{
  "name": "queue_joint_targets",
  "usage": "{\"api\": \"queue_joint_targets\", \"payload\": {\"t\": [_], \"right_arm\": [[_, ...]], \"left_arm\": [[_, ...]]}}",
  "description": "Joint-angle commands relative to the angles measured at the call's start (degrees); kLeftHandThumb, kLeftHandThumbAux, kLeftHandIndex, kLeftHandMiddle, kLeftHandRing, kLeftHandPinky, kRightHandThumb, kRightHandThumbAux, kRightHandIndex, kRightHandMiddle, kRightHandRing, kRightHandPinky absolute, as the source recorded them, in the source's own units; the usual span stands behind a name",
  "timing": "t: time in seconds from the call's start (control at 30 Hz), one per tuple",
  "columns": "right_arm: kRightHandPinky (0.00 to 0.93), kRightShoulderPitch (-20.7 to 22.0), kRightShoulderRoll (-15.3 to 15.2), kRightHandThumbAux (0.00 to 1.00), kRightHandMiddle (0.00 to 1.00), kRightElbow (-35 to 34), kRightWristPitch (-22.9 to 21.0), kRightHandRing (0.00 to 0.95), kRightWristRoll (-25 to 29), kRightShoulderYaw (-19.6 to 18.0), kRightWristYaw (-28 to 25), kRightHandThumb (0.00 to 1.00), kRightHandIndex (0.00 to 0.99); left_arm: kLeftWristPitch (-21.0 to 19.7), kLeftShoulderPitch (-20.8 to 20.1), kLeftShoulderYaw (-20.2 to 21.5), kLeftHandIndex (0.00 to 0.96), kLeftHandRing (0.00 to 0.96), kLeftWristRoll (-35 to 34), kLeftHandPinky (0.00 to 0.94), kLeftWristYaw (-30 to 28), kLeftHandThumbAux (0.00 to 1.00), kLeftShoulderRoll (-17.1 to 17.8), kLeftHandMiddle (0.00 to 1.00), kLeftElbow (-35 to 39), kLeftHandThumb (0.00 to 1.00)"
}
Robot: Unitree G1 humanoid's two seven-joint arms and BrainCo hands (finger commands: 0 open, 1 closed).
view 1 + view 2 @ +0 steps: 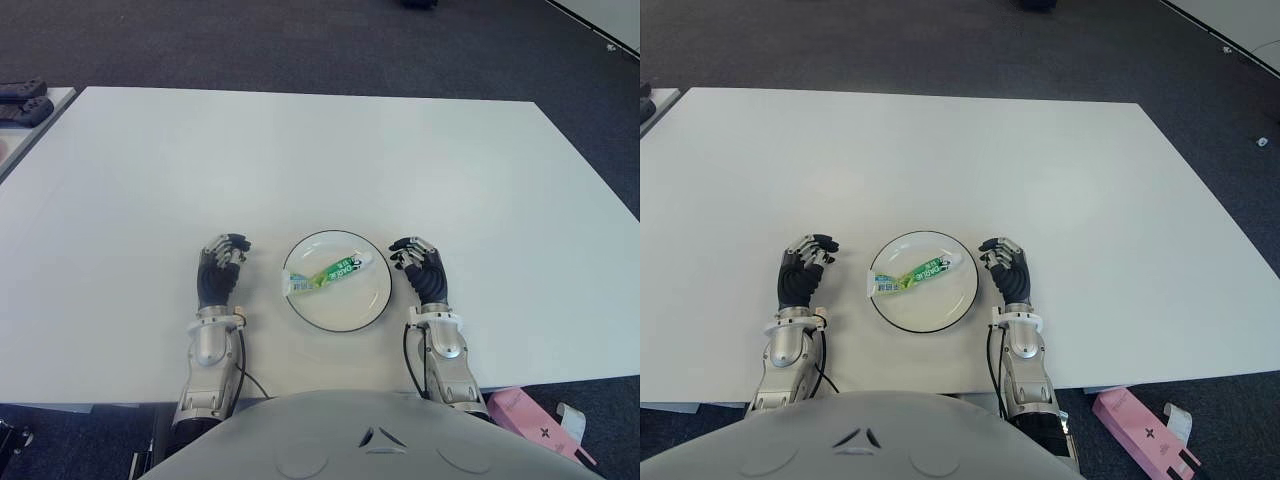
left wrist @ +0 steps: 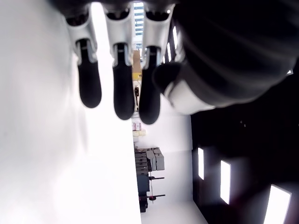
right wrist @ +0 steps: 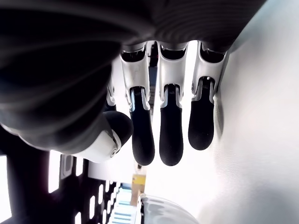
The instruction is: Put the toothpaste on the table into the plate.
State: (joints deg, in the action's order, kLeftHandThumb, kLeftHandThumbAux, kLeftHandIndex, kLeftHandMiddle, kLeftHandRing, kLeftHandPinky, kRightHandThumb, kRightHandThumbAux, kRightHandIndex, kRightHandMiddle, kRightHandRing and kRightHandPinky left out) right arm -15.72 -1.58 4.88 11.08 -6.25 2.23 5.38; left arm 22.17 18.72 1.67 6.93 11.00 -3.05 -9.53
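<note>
The toothpaste (image 1: 331, 273) lies inside the plate (image 1: 370, 305), slanted across it, its green and white tube running from the plate's near left toward its far right. The plate is white with a thin dark rim and sits on the white table (image 1: 300, 160), close to the near edge and right in front of the robot.

The left hand (image 1: 221, 268) is just to the left of the plate, apart from it, palm facing inward over the table. Its fingers (image 2: 119, 93) are loosely bent and relaxed, with nothing between them. The right hand (image 1: 421, 268) is just to the right of the plate, very near its rim but not holding it. Its fingers (image 3: 170, 135) hang the same way, slack and empty.

Off the table, on the dark carpet by the robot's right side, lies a pink box (image 1: 530, 418). At the far left edge, on a separate surface, are some dark objects (image 1: 22, 100) that I cannot make out.
</note>
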Motion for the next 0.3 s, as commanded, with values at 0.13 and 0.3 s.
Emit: {"api": "queue_joint_targets", "payload": {"t": [0.13, 0.3], "right_arm": [[0.499, -2.1, -0.1, 0.734, 0.475, -1.4, -3.2, 0.495, -0.4, 0.1, -0.4, 0.706, 0.424], [0.522, -2.7, -0.2, 0.734, 0.477, -2.2, -2.9, 0.496, -0.3, 0.2, -0.8, 0.707, 0.424]], "left_arm": [[-1.0, 0.6, 0.1, 0.428, 0.449, 0.4, 0.45, 0.5, 0.721, -0.1, 0.469, -1.4, 0.722], [-0.9, 0.8, 0.1, 0.428, 0.444, 0.3, 0.445, 0.5, 0.721, 0.0, 0.466, -1.3, 0.723]]}}
